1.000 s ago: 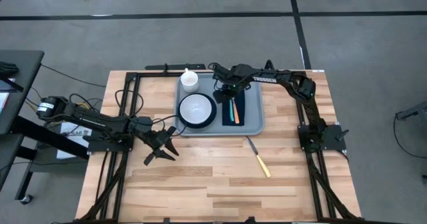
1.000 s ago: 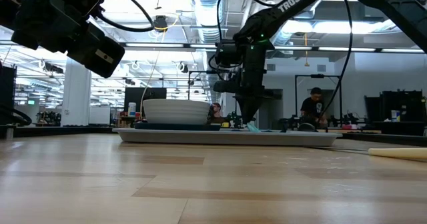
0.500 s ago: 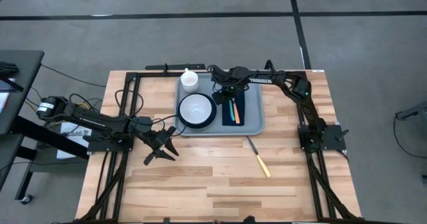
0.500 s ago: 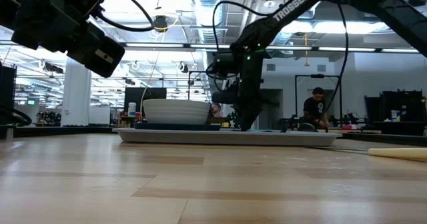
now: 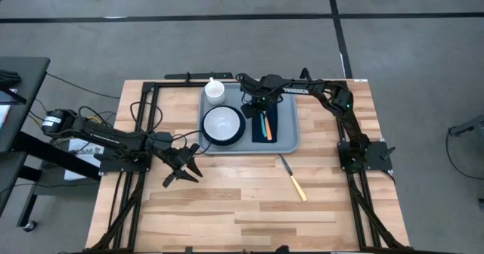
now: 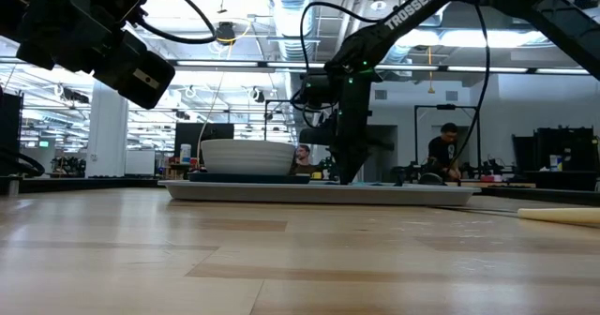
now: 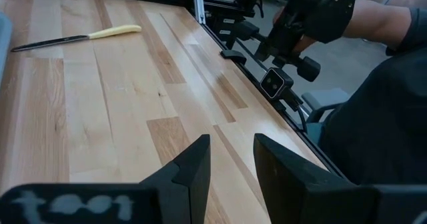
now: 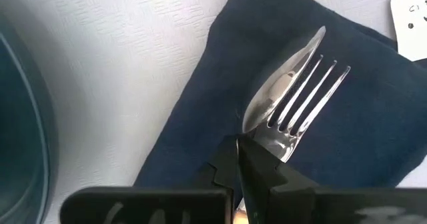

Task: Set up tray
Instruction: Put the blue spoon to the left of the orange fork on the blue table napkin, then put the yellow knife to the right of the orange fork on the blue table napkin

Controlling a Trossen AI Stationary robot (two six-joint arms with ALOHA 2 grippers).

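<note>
Tray first — the big light blue-grey one sits at the twelve o'clock side of the wooden table, and most of the setting looks to be on it already. A dark teal plate with a white bowl on it fills the tray's nine o'clock half, a white cup stands at its eleven o'clock corner, and a dark navy napkin covers the three o'clock half.

Step in hand, as I judge it, is the cutlery. The right gripper is low over the napkin's twelve o'clock end, right above a fork; its fingers look pressed together in the right wrist view, with the teal-handled spoon between them. The handles — one orange, one teal — run toward six o'clock.

One piece is left off the tray: a knife with a pale yellow handle, on bare wood just past the tray's five o'clock corner. The next move probably calls for letting go of the spoon and lifting clear of the napkin without dragging the fork, then going for that knife.

The left gripper waits near the table's nine o'clock edge, well apart from the tray, fingers spread. Nothing blocks the knife, though a person's dark sleeve shows just beyond the table edge.
</note>
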